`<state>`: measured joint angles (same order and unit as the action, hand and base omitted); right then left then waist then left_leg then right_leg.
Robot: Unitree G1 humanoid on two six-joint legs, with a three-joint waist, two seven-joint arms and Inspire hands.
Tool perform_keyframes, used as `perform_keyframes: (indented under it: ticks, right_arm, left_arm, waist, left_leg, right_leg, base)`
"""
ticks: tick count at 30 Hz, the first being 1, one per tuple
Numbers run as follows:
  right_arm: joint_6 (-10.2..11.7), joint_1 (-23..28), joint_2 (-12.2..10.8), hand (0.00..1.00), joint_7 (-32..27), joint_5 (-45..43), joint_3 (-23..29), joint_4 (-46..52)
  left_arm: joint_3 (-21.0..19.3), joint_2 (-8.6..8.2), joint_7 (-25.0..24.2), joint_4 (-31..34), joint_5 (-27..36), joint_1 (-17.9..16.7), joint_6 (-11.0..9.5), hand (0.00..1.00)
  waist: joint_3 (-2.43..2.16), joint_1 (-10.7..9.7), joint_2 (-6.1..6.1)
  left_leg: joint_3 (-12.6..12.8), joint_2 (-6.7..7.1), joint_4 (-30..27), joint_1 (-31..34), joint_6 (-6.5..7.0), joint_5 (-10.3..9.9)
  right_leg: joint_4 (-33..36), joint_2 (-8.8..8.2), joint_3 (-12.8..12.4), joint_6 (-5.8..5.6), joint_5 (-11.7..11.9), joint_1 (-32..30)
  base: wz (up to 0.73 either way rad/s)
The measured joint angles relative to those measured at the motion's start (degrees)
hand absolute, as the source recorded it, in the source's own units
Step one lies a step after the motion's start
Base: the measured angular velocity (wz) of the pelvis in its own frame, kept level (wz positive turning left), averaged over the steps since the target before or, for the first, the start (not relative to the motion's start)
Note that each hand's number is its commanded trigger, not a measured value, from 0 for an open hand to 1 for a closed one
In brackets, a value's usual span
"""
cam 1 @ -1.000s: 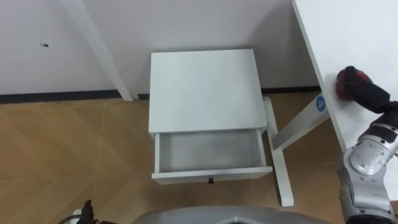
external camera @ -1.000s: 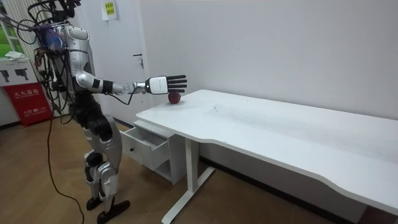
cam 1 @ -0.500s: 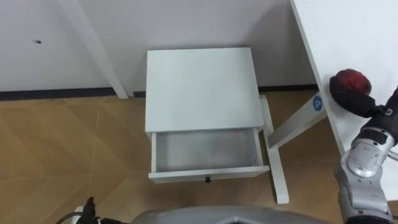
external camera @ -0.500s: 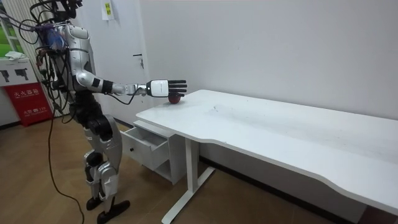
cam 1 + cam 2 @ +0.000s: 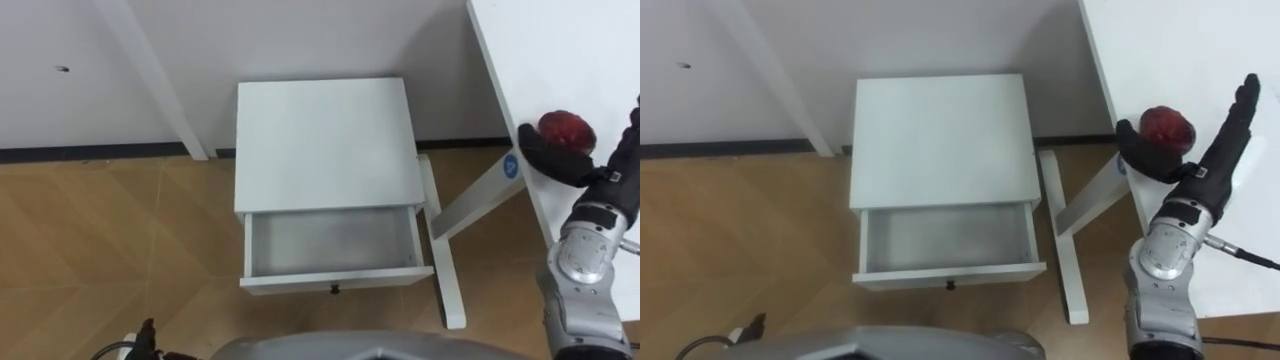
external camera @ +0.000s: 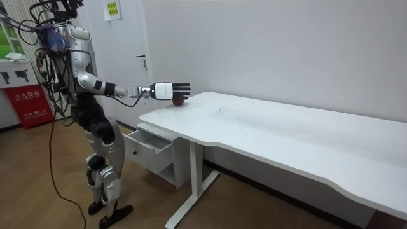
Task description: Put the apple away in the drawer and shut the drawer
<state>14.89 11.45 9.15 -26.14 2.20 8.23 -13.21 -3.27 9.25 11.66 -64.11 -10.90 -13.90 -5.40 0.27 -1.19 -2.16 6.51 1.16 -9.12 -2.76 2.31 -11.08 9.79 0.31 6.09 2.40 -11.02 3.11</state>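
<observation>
1. Dark red round apple on the white desk near its edge, less covered than a second ago.
2. Black right hand lowered around it since then: thumb on one side, straight fingers on the other, unclenched.
3. Lower left: white bedside cabinet, its drawer pulled out; white desk leg between cabinet and apple.

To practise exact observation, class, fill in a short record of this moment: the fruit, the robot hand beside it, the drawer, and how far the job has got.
fruit: round red apple, resting near the corner of the white desk
right robot hand: open, fingers straight past the apple, thumb by its side
drawer: white drawer of the small white cabinet, pulled open
cabinet place: on the wooden floor, beside the desk
progress: apple not yet in the drawer
</observation>
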Motion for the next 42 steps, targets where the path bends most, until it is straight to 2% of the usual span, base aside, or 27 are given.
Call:
perform_keyframes:
  ticks: [5,7,14,15,16,17,24,34,42]
  right_arm:
    - [-0.24,-0.11,-0.01,0.00,3.11,-0.03,-0.36,-3.19]
    - [-1.23,-0.09,-0.01,0.00,4.15,-0.04,-0.37,-4.17]
    - [-1.24,-0.11,-0.01,0.00,5.71,-0.10,-0.31,-4.21]
    - [-1.29,-0.11,-0.01,0.14,5.76,-0.12,-0.30,-4.21]
    - [-1.43,-0.11,-0.01,0.53,5.80,-0.12,-0.30,-4.21]
    - [-1.60,-0.11,-0.01,1.00,5.81,-0.16,-0.30,-4.21]
    - [-2.00,-0.11,0.07,1.00,5.16,-0.45,0.42,-4.21]
    - [-2.57,-0.24,0.34,1.00,4.27,-0.39,0.46,-4.36]
    - [-2.55,-0.27,0.33,1.00,4.00,-0.40,0.28,-4.34]
  left_arm:
    - [-0.03,-0.11,0.00,0.04,0.04,-0.08,0.14,0.00]
    - [-0.09,-0.35,-0.04,0.08,0.01,-0.11,0.28,0.00]
    - [-0.48,-0.63,-0.10,0.64,-0.05,-0.12,0.31,0.00]
    - [-0.65,-0.64,-0.10,0.95,-0.06,-0.15,0.37,0.00]
    - [-0.97,-0.66,-0.10,1.27,-0.05,-0.17,0.39,0.00]
    - [-1.04,-0.66,-0.10,1.35,-0.03,-0.17,0.39,0.00]
    - [-1.01,-0.67,-0.09,2.20,0.01,-0.37,0.51,0.00]
    - [-1.02,-0.89,-1.26,2.26,0.13,-0.17,1.24,0.00]
    - [-1.03,-0.91,-2.29,2.26,0.13,-0.17,1.28,0.00]
  waist:
    - [0.06,0.01,0.11]
    - [0.07,0.00,0.14]
    - [0.02,-0.27,-0.08]
    - [-0.01,-0.28,-0.16]
    - [-0.04,-0.21,-0.24]
    - [-0.07,-0.18,-0.27]
    - [-0.31,-0.23,-0.69]
    - [-0.15,-0.13,-0.12]
    - [-0.23,-0.08,-0.10]
  left_leg:
    - [-0.02,-0.01,0.00,-0.06,0.00,0.00]
    - [-0.06,-0.01,-0.02,-0.05,0.00,0.00]
    - [0.01,-0.06,-0.13,-0.01,0.00,0.00]
    - [0.01,-0.06,-0.13,-0.01,0.00,0.00]
    - [0.01,-0.06,-0.13,-0.02,0.00,0.00]
    - [0.00,-0.06,-0.13,-0.03,0.00,0.00]
    - [0.02,-0.08,-0.10,-0.24,0.00,0.00]
    - [0.12,-0.16,-0.09,-0.96,0.00,0.00]
    - [0.13,-0.17,-0.08,-1.01,0.00,0.00]
  right_leg:
    - [0.01,-0.02,0.04,0.01,0.01,0.07]
    - [0.06,-0.03,0.07,0.01,0.02,0.04]
    - [0.01,-0.06,0.38,0.05,0.05,0.10]
    - [-0.01,-0.06,0.38,0.05,0.05,0.10]
    - [-0.03,-0.05,0.35,0.05,0.05,0.11]
    - [-0.05,-0.05,0.33,0.05,0.05,0.11]
    - [-0.10,-0.04,0.17,0.05,0.06,0.20]
    - [-0.04,0.03,0.10,0.12,0.10,0.88]
    - [-0.07,0.06,0.04,0.12,0.10,0.92]
  base:
    - [0.00]
    - [0.00]
    - [0.00]
    - [0.00]
    - [0.00]
    - [0.00]
    - [-0.01]
    - [0.00]
    - [0.00]
